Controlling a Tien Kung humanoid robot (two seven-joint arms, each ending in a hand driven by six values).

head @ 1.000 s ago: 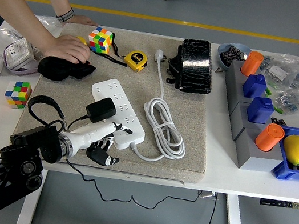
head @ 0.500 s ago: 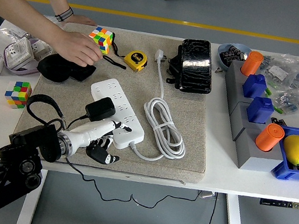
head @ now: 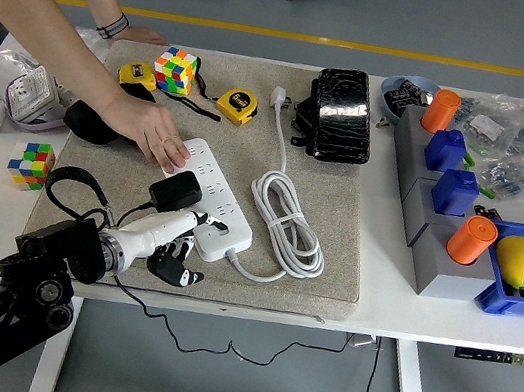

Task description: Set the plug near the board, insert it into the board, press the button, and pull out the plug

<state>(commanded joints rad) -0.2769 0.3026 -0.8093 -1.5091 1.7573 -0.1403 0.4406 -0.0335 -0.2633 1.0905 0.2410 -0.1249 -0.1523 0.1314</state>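
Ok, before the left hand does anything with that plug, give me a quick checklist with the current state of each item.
1. Black plug seated in the white power strip: ok, it stands on the strip.
2. Left hand at the plug: ok, its fingers lie just below the plug, by the strip's near end; a grasp: no.
3. Workspace free of people: not ok, a person's hand rests on the strip's far end.
4. Button pressed: cannot tell.
5. Strip's coiled cable away from the plug: ok, it lies to the strip's right.
6. Right hand: not in view.
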